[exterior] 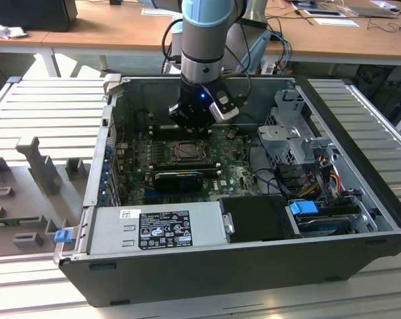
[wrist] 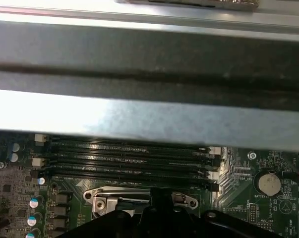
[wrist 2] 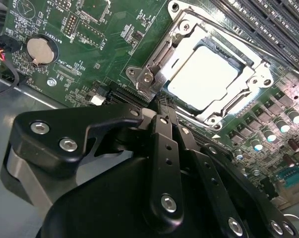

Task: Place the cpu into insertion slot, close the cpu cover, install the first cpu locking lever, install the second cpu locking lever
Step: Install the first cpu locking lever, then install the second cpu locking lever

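Exterior view: an open computer case lies on its side on a ribbed grey surface, with a wooden desk behind it. One robot arm reaches down into the case, and its tool hangs just above the green motherboard, near the far edge of the insertion slot. A black graphics card sits just on the near side of the slot. A grey power supply runs along the near wall of the case.

Second wrist view: the cpu, a pale silver square, lies flat inside the insertion slot. The cpu cover, a metal frame with a large window, lies down around the chip, so the chip's top shows through the window. The tool's black fingers are pressed together with no gap between them and grasp nothing; their tips sit just beside the corner of the cover. A round coin battery sits on the board well apart from the slot.

First wrist view: long black memory slots run beside the cover's metal edge, under the grey case wall.
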